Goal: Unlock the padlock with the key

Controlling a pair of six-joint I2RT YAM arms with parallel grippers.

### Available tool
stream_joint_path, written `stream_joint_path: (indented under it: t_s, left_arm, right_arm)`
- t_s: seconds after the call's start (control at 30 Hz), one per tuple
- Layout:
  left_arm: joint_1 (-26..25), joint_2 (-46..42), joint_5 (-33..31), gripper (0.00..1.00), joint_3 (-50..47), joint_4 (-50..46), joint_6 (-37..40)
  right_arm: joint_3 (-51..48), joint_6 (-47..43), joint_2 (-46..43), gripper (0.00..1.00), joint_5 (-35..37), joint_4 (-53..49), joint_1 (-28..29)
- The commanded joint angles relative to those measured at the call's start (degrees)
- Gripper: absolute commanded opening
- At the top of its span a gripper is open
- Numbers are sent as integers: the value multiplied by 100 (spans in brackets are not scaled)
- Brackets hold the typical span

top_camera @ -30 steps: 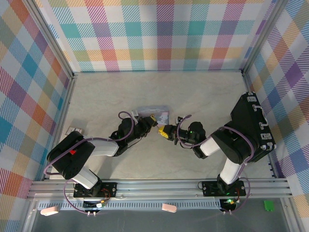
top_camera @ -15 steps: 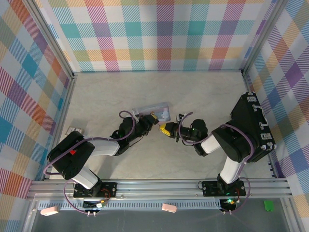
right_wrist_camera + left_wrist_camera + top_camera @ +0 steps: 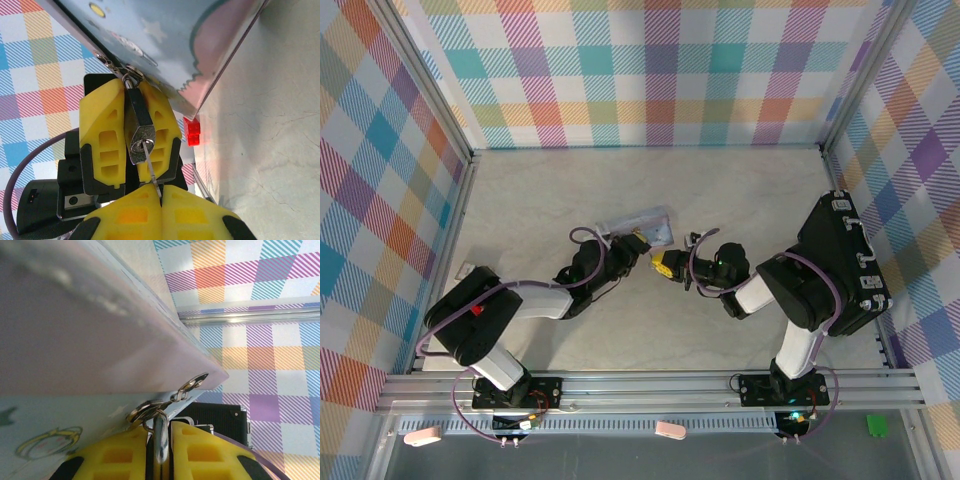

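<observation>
Bright, even light, soft shadows — tin (image 3: 75, 315) blurred, seemingly too close.

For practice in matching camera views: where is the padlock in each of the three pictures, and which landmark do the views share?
Top external: padlock at centre, tiny, at the near edge of the tin, where the arms meet.
Left wrist: bottom centre, its silvery shackle hooked to the tin's hasp.
Right wrist: left of centre, key at its keyhole.
Shared landmark: the tin.

The left gripper (image 3: 159, 436) clamps the padlock (image 3: 160, 452) by its body, its silvery shackle hooked through hasp rings (image 3: 150, 408) on the tin (image 3: 75, 340) just ahead.
</observation>
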Motion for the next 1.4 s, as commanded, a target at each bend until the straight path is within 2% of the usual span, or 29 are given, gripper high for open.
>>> stream_joint_path:
  t_s: [0.0, 0.23, 0.4, 0.7, 1.37]
  left_arm:
    - [-768, -78, 1672, 0, 298, 813, -6]
    - [-772, -642, 1598, 0, 130, -133, 523]
    - [-769, -1063, 1540, 0, 182, -797, 881]
    - [-841, -720, 1566, 0, 259, -186, 690]
    - [-1136, -405, 1505, 0, 402, 541, 495]
  right_arm:
    - [414, -104, 108, 0, 700, 70, -40]
    - [90, -260, 42, 0, 693, 54, -388]
    - [104, -246, 161, 0, 637, 70, -414]
    - [209, -140, 107, 0, 648, 70, -225]
    - [526, 154, 105, 0, 788, 70, 162]
